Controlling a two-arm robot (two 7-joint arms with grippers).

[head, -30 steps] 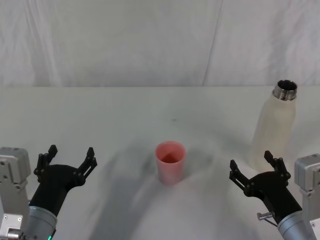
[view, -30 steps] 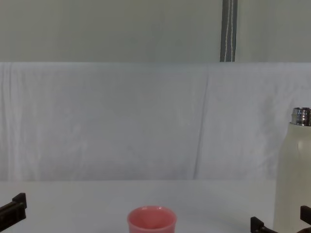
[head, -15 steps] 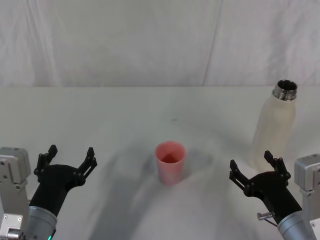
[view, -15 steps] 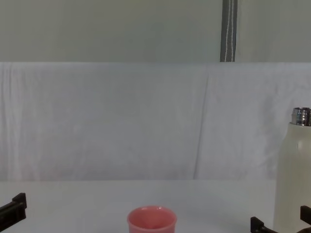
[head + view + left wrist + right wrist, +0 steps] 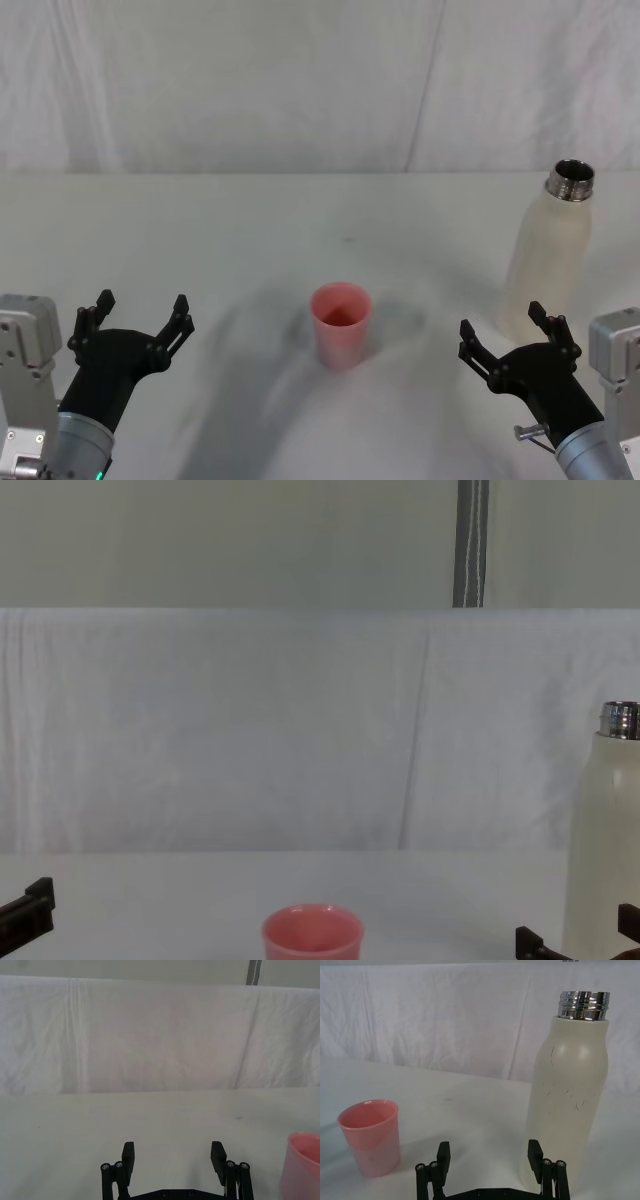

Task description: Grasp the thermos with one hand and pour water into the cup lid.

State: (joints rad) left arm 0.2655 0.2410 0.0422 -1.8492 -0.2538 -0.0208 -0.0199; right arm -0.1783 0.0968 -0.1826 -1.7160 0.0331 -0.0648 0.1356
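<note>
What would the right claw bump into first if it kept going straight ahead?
Most likely the thermos. The open right gripper points forward with the bottle's base just beyond one finger, so it may clip that side. Depth is hard to judge.

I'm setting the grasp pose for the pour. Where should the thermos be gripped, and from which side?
Probably the straight lower body of the thermos, below its rounded shoulders, from the near side. It stands upright just beyond the open right gripper, and the steel neck must stay free for pouring.

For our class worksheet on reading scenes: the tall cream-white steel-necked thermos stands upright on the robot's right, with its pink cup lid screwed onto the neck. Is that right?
Not quite. The tall cream-white steel-necked thermos does stand upright on the robot's right, but its neck is bare. The small round pink cup lid stands apart on the table, as the head view shows.
</note>
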